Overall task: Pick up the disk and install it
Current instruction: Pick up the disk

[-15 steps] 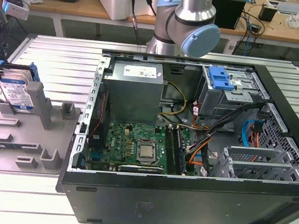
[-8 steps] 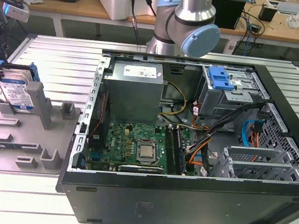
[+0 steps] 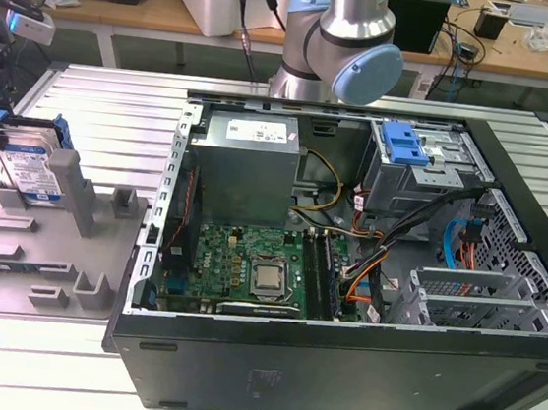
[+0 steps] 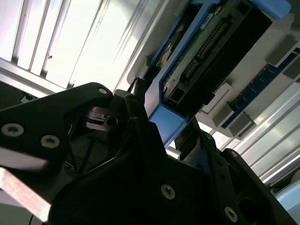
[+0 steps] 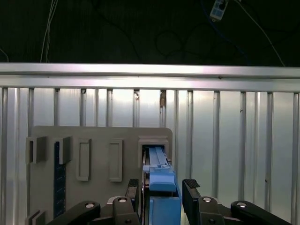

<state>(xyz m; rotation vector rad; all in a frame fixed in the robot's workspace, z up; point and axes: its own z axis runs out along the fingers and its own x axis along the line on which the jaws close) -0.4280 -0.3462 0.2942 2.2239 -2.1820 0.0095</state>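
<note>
At far left of the exterior view the disk (image 3: 33, 163) stands upright in the gray holder (image 3: 71, 251), the gripper (image 5: 161, 187) part open around its blue frame (image 4: 161, 119), a sensible place to hold, I judge, since it looks stiff, fairly heavy and sensitive to knocks.
</note>
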